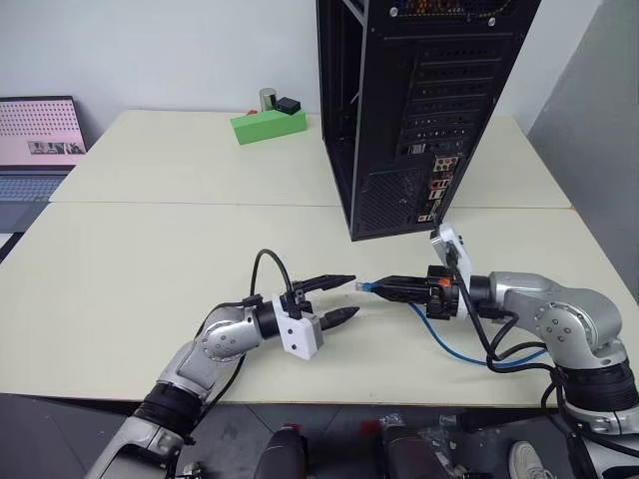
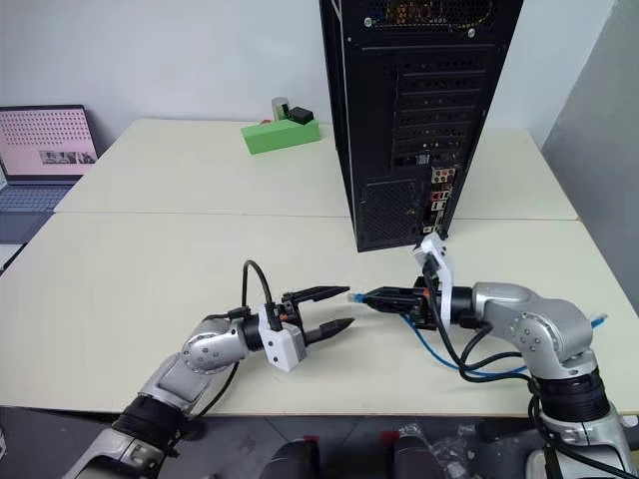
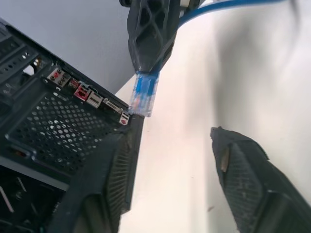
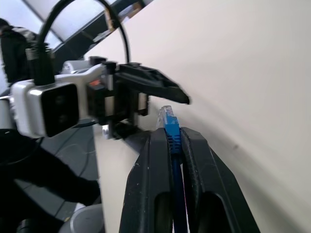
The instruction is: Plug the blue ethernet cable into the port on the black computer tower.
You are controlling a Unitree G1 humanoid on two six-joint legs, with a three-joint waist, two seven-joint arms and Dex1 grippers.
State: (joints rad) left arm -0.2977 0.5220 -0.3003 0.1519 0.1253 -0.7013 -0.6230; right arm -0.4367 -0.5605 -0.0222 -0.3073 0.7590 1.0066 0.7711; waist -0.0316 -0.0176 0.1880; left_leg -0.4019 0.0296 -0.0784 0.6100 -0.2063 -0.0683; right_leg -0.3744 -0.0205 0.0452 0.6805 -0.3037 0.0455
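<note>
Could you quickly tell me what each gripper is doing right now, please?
Left gripper: open, holding nothing.
Right gripper: shut on the blue ethernet cable just behind its plug.

lab/office | bare tables [image 1: 150,249] | laptop [image 1: 38,145] | open PC tower [image 1: 419,110]

Two pale cream tables [image 1: 180,249] are sitting pushed together, a thin seam running between them. A plain white wall [image 1: 150,50] is rising behind, evenly lit, with a grey panel [image 1: 599,90] standing off to the right. A laptop [image 1: 38,140] is glowing pink at the far left edge, and a green block [image 1: 268,125] is resting near the back.
</note>
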